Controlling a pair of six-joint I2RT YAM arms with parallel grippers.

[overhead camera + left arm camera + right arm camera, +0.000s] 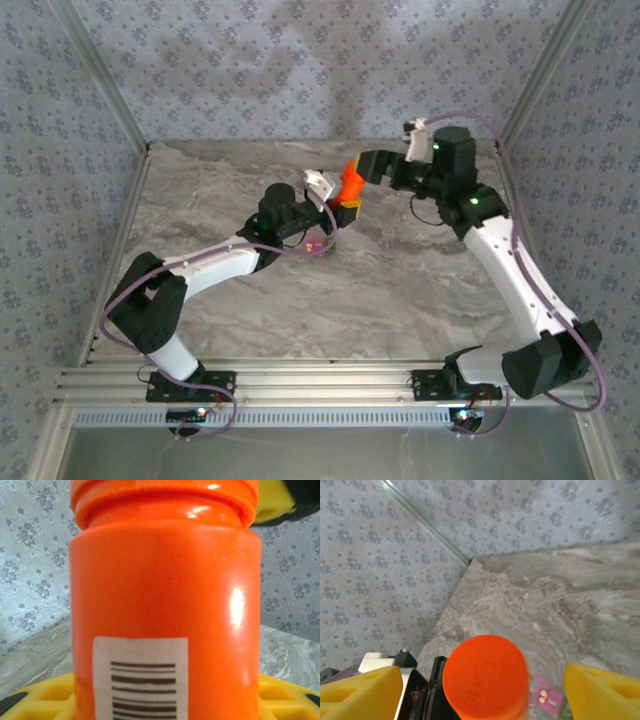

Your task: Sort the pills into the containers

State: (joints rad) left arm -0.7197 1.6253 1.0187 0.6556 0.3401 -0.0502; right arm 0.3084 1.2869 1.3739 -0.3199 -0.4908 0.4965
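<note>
The left gripper (342,206) had its yellow pads (35,696) closed on the lower part of an orange bottle (350,183), holding it tilted above the middle of the marble table (400,290). From the left wrist the bottle's body blocked almost everything. Its white barcode label (141,679) faced the camera, and only strips of patterned wall (35,570) and table edge showed on either side. The right gripper (482,682) stood over the bottle's round orange cap (485,675) with its jaws spread wide. One yellow finger (360,692) sat to the left of the cap and the other to the right, with a clear gap on both sides, so it had hold of nothing. The containers (318,243) lay on the table well below the left gripper and the bottle. From the right wrist the pink compartment (546,698) peeked out between the cap and the right-hand finger, with two small pale spots in it, too small to name. A sliver of the green compartment (565,710) sat just beside it, mostly hidden by that finger. The cap covered the table beneath it, and the enclosure's metal corner post (427,527) ran up behind.
</note>
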